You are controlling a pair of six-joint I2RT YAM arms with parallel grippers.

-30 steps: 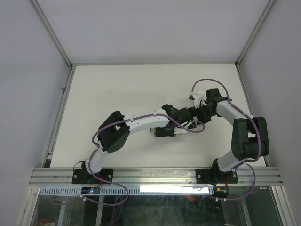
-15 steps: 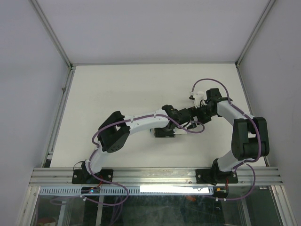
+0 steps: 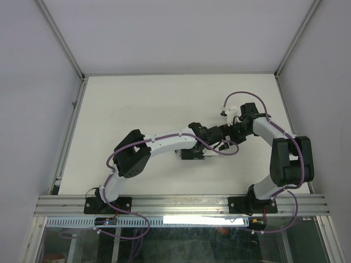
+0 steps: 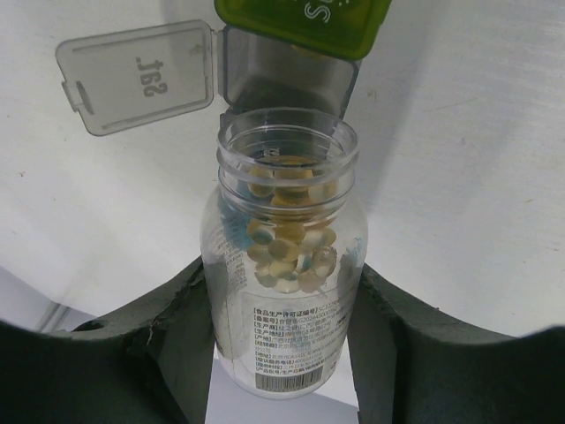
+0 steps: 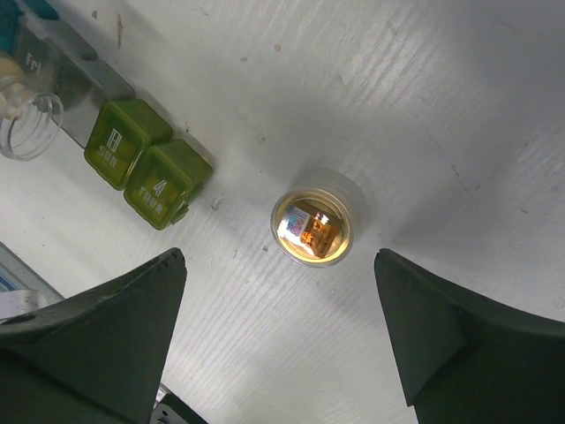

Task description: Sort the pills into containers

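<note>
My left gripper [image 4: 282, 274] is shut on a clear pill bottle [image 4: 284, 265], uncapped and partly full of pale yellow pills [image 4: 287, 252]. The bottle's mouth points at the open grey compartment [image 4: 291, 84] of the containers strip, whose clear lid [image 4: 137, 75] lies flipped back. A yellow-green compartment [image 4: 305, 18] lies beyond it. In the right wrist view the strip's green compartments [image 5: 146, 168] show at upper left, with the clear bottle's mouth [image 5: 26, 124] beside them. My right gripper [image 5: 278, 261] is open and empty above an upturned, gold-lined bottle [image 5: 312, 228] cap.
The white table [image 3: 137, 104] is fenced by metal rails [image 3: 71, 120] at left and right. In the top view both arms meet near the table's middle, hiding most of the strip and the bottle and its cap. Purple cables [image 3: 233, 148] loop beside the wrists.
Nothing has visibly changed.
</note>
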